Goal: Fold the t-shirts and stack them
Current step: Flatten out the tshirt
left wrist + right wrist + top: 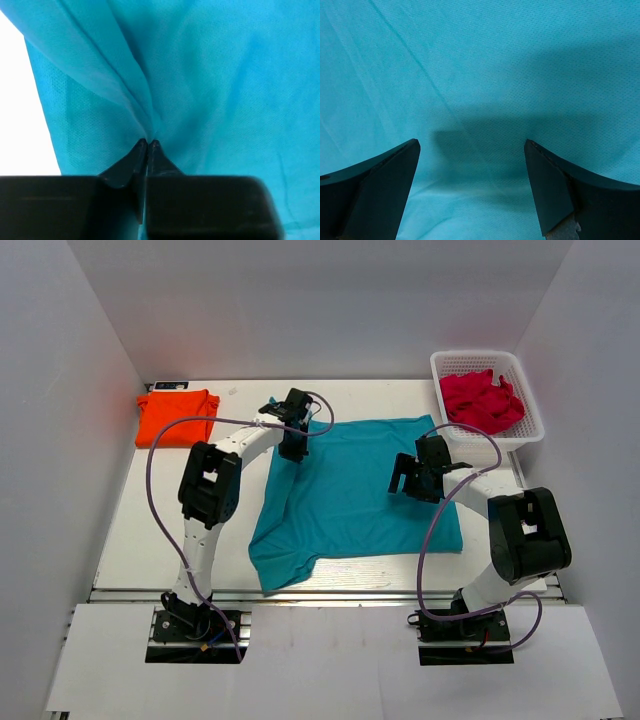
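Teal shirt [350,490] pinched at its left edge

Spread flat, it lies mid-surface [140,530]. Left claw [147,143] is clenched on a fold at its far left edge. Right claw [471,145] hangs released over its right half. Orange shirt [178,417] lies folded in the far left corner.

What I've got on screen besides the job

On the overhead feed I see a white mesh-sided basket [478,355] sitting at the far right corner of the white table [140,520], with crumpled crimson cloth [480,400] heaped inside it. A metal rail [330,592] runs along the table's near edge, and plain white walls [320,310] enclose three sides.
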`<state>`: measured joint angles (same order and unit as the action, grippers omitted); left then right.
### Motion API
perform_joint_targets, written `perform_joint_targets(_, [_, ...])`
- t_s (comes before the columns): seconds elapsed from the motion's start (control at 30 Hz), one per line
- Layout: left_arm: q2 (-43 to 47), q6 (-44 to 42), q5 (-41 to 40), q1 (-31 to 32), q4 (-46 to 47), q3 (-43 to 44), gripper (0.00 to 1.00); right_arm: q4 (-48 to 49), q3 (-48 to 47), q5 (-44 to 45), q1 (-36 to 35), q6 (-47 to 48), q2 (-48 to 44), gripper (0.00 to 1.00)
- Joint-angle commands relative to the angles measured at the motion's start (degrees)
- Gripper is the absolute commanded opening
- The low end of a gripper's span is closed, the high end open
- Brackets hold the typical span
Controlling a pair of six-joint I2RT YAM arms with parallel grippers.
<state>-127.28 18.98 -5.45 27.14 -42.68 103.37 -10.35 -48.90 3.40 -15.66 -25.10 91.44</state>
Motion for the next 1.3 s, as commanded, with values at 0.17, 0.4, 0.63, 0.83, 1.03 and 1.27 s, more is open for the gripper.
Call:
perform_joint_targets(0.17, [3.09, -1.22, 1.15, -3.4, 2.33, -0.01, 0.0, -0.19, 0.74, 3.28, 0.19, -0.47, -1.97, 0.9])
perform_joint_targets(0.4, [8.98, -6.92, 9.3, -10.33, 8.22, -7.65, 0.0, -1.34, 0.13, 4.07, 0.28, -0.12, -1.09, 0.9])
perform_joint_targets(0.63, [9.08, -14.41, 18.28, -16.41, 11.04, -9.42, 0.0, -2.74, -0.84, 4.6, 0.19, 1.11, 0.32, 0.9])
perform_joint_targets(0.83, [3.72, -18.81, 21.36, -21.5, 7.09, -2.14, 0.0, -4.5, -2.07, 5.13, 0.19, 1.63, 1.37, 0.9])
perform_joint_targets(1.03, [-0.42, -20.83, 19.09, -24.93, 2.43, 3.5, 0.0, -5.21, -3.12, 5.39, 0.19, 2.07, 2.43, 0.9])
perform_joint_targets(1.27, [-0.42, -20.83, 17.32, -26.78, -0.82, 7.63, 0.92, -5.12, -5.23, 3.89, -0.25, 4.97, 2.87, 0.9])
